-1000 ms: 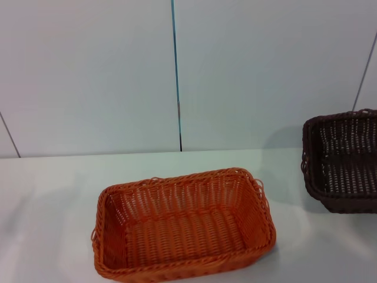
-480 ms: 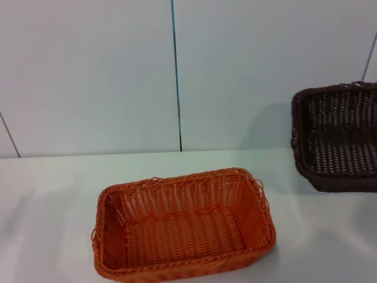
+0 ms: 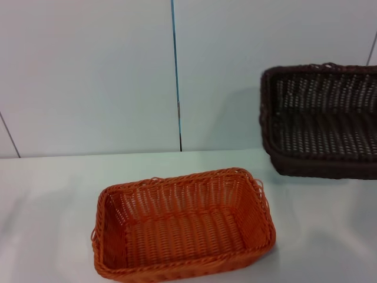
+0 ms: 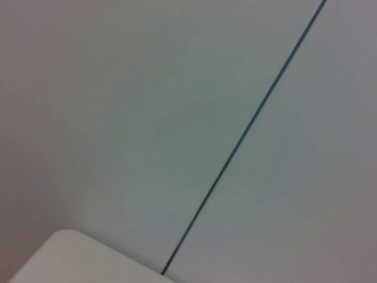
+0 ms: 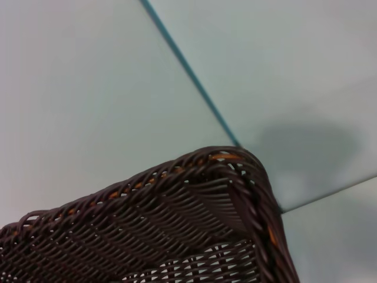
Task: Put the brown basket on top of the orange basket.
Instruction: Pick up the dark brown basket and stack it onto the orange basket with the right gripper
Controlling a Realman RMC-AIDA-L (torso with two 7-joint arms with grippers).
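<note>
1. The orange basket sits upright on the white surface at the near edge of the head view, slightly left of centre. Its opening faces up and its interior holds nothing.
2. The braided rim of the orange basket runs around all four sides; the open-weave walls slope inward toward the base.
3. The brown basket is on the right side of the head view, farther back than the orange basket and higher in the picture. Its underside is clear of the surface, with a soft shadow on the surface beneath it. It is tilted so that its interior faces the head camera. Its right portion is cut off by the picture edge.
4. The two baskets are well apart; no part of the brown basket is over the orange basket.
5. The right wrist view shows one corner of the brown basket close up, seen against the wall.
6. Neither claw appears in any view; the right claw is clenched on the brown basket. Whether the left claw is clenched or released cannot be told.
7. The wall behind the surface is pale, divided by a thin vertical blue seam. The left wrist view shows this wall, a seam and one corner of the surface.
</note>
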